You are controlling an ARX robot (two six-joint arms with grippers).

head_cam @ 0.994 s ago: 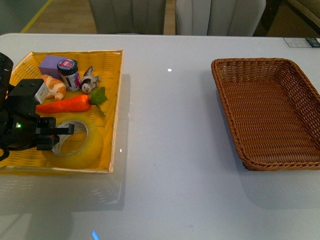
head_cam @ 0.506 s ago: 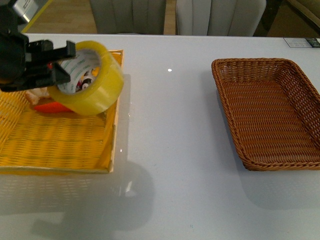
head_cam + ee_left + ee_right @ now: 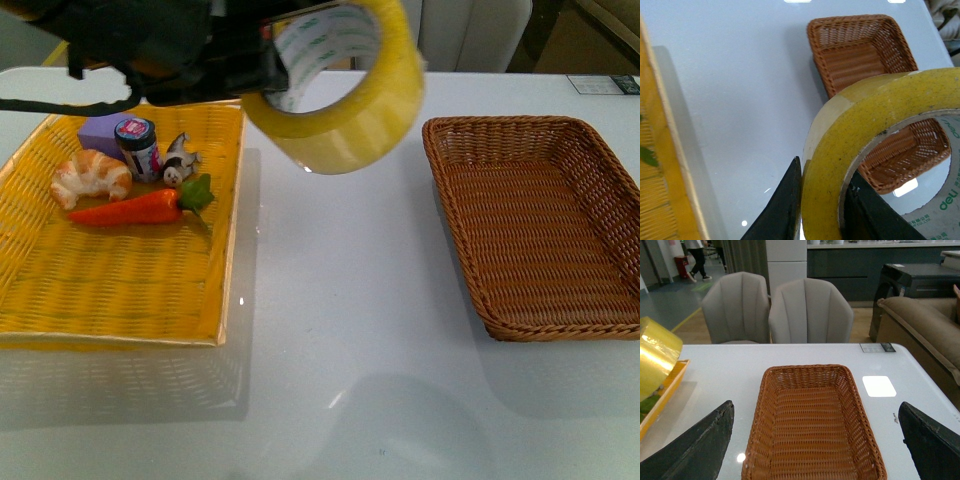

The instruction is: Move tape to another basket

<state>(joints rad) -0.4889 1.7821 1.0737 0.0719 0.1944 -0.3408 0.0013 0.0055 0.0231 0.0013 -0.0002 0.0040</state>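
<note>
Tape (image 3: 365,120) held aloft above the white table (image 3: 340,300), between the yellow tray (image 3: 228,250) and the brown basket (image 3: 540,230); the left gripper (image 3: 824,215) is clamped on the roll's wall, one finger inside the core and one outside. The lift out of the tray is done, while the carry across to the basket and the release remain. The right gripper (image 3: 815,455) hangs spread wide, holding nothing.
</note>
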